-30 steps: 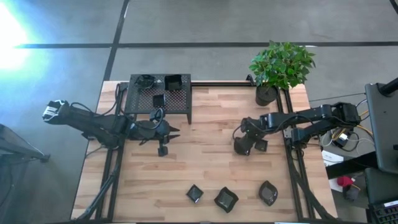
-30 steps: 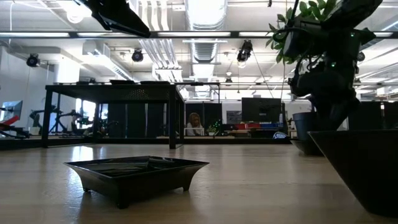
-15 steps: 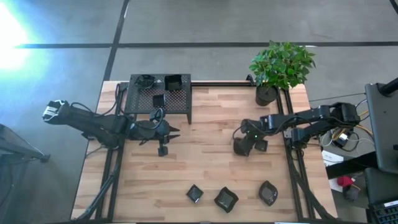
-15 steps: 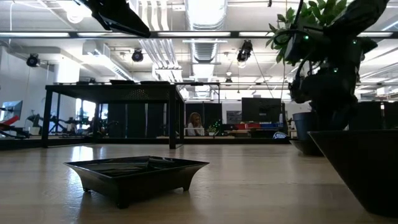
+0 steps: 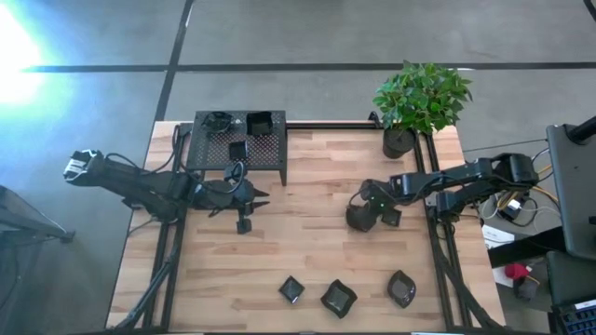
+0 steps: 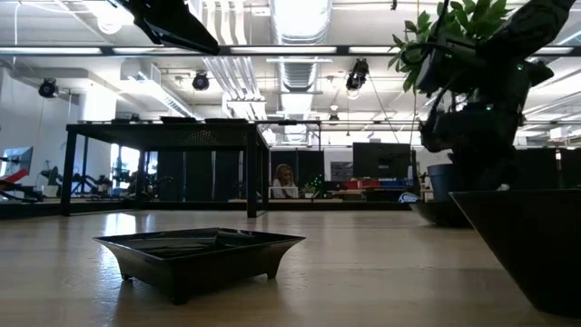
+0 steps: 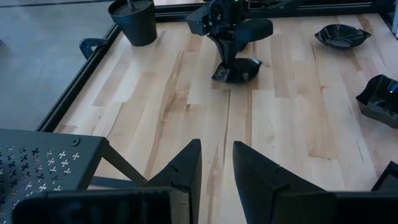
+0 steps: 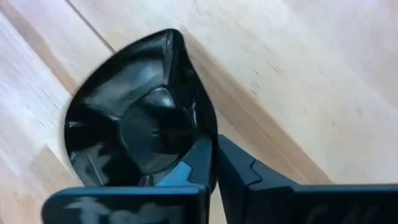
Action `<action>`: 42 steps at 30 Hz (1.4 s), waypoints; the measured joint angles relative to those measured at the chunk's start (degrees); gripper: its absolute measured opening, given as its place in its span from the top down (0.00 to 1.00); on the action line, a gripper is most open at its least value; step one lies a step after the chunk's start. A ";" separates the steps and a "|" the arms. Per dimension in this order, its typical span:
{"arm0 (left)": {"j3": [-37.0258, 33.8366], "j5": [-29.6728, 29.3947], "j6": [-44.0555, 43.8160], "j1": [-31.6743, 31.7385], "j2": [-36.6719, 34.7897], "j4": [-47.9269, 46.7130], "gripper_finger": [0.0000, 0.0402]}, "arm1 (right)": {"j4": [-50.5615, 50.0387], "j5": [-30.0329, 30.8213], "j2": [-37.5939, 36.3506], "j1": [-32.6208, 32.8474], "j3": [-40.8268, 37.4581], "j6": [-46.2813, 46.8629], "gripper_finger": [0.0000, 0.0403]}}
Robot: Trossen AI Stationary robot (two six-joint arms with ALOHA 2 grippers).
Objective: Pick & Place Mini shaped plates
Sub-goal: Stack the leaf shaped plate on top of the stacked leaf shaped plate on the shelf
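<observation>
My right gripper (image 5: 365, 216) is shut on a glossy black mini plate (image 8: 140, 124) at the table's right middle; the left wrist view shows it too, as the plate (image 7: 239, 70) beneath the gripper (image 7: 229, 59). Three more mini plates (image 5: 291, 289) (image 5: 338, 298) (image 5: 401, 288) rest on their bases along the near edge. Others (image 5: 259, 122) (image 5: 237, 149) sit on the perforated stand (image 5: 270, 154). My left gripper (image 5: 264, 196) hangs open just in front of the stand, with nothing between its fingers (image 7: 186, 168). My right gripper pinches the plate's rim (image 8: 202, 134) between its two fingers, one finger inside the bowl and one outside. The fingers (image 8: 242, 171) come steeply from above, slanting from the table's right. The plate's base appears to rest on the table.
A potted plant (image 5: 399, 141) stands at the far right corner, close behind my right arm. In the low view one mini plate (image 6: 195, 254) sits close by and another (image 6: 531, 245) fills the right edge. Bare wood lies across the table's middle.
My right gripper has sunk a little and tipped more steeply downward over the plate, and its fingers have shut on the rim. The plate has slid a little to the left on the table.
</observation>
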 joint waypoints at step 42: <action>0.55 0.26 -0.66 -0.22 -0.35 -0.04 0.79 | -0.91 -6.03 40.58 0.08 47.74 -26.95 0.98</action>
